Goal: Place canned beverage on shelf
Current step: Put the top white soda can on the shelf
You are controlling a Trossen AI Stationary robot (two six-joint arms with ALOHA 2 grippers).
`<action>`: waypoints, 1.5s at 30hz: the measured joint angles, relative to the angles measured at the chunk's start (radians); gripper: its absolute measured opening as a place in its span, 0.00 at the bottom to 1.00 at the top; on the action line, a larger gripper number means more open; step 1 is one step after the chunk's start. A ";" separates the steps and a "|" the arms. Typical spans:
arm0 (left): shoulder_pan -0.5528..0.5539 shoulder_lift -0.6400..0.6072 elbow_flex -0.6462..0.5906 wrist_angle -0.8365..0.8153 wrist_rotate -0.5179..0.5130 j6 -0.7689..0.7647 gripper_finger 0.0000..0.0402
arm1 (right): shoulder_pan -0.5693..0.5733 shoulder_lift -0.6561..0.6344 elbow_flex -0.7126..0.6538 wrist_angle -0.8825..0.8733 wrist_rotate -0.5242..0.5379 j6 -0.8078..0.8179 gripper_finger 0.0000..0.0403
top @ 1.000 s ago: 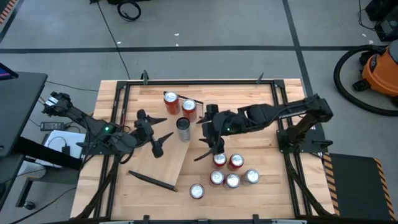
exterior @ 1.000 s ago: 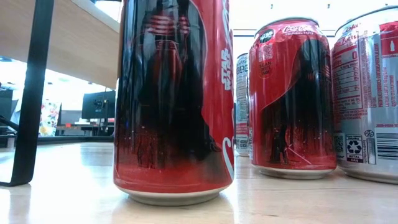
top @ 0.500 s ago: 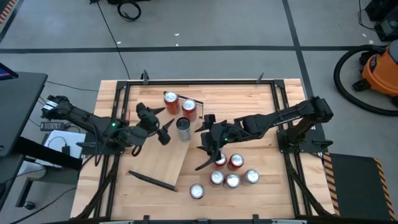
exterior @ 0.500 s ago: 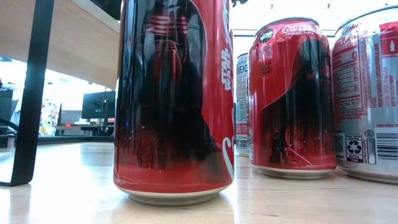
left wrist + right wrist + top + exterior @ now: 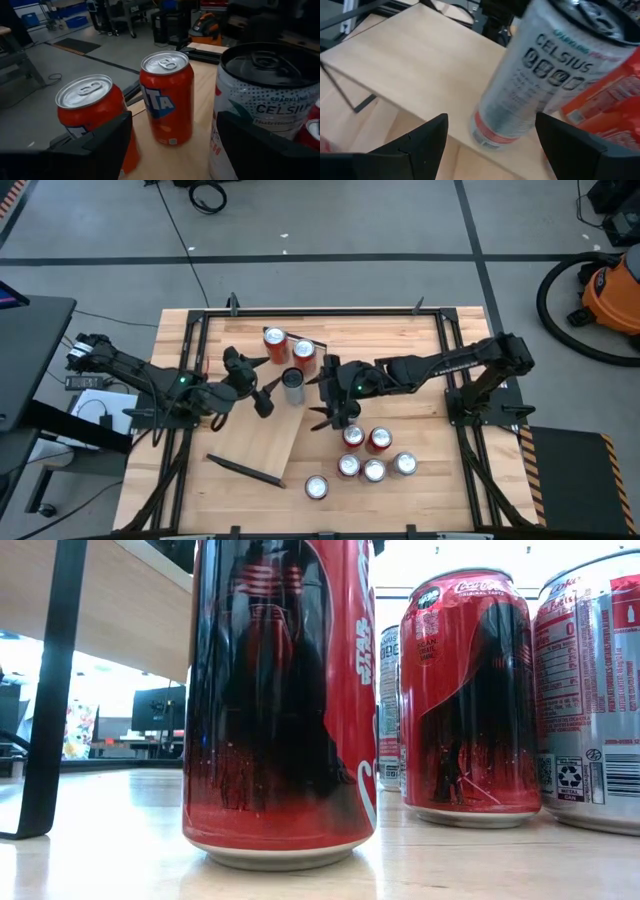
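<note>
The shelf (image 5: 262, 430) is a pale wood plank raised slantwise above the tabletop, with a dark bar (image 5: 243, 470) at its near end. Two orange cans (image 5: 273, 340) (image 5: 303, 353) and a silver Celsius can (image 5: 293, 384) stand upright on its far end. My left gripper (image 5: 267, 394) is open just left of the silver can, which shows beside one finger in the left wrist view (image 5: 265, 95). My right gripper (image 5: 322, 400) is open just right of that can, which shows ahead of its fingers (image 5: 540, 70). Neither gripper touches it.
Several red cola cans (image 5: 372, 455) stand in a cluster on the tabletop at the near right, and one (image 5: 316, 487) stands apart in front of them. In the low view they fill the foreground (image 5: 280, 700), with a black shelf leg (image 5: 45, 690) at the left.
My left gripper has gone toward the far edge and the right, up to the silver can. My right gripper has come down a little on the silver can's other side. The cans have kept still.
</note>
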 joint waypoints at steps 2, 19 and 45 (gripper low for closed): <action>-0.004 -0.001 0.000 0.000 0.009 0.001 0.75 | -0.014 0.001 0.000 0.005 0.000 -0.010 0.77; -0.041 -0.004 0.001 -0.024 0.027 0.005 0.75 | -0.069 0.010 0.000 0.099 0.040 -0.053 0.77; 0.031 -0.010 0.002 -0.092 -0.017 -0.076 0.75 | -0.001 0.005 0.001 -0.044 -0.082 0.021 0.77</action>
